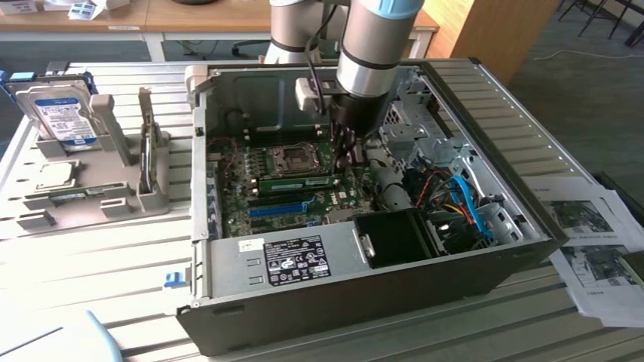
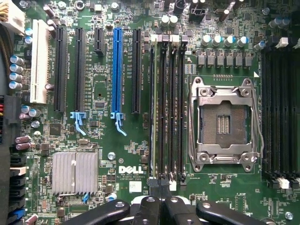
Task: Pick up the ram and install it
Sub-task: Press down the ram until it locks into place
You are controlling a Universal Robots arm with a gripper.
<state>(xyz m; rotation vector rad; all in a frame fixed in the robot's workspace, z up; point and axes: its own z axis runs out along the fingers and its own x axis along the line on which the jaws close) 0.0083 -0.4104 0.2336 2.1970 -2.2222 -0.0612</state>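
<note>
The ram [image 1: 297,182] is a long green stick standing on edge in a memory slot of the motherboard, inside the open computer case [image 1: 523,226]. In the wrist view the ram [image 2: 153,108] shows edge-on as a thin pale line in the outermost of several black slots beside the CPU socket [image 2: 222,122]. My gripper [image 1: 348,160] reaches down into the case at the ram's end towards the exterior view's right. Its black fingers are shut, with the gripper [image 2: 161,186] tips over the end of that bank of slots. Nothing shows between them. Whether they touch the ram I cannot tell.
A long blue slot [image 2: 117,70] and black slots run beside the ram. More black memory slots [image 2: 281,108] lie beyond the socket. A black fan shroud [image 1: 397,237], cables and the power supply [image 1: 286,256] crowd the case. A hard drive [image 1: 62,113] stands on a grey stand; papers [image 1: 593,226] lie outside.
</note>
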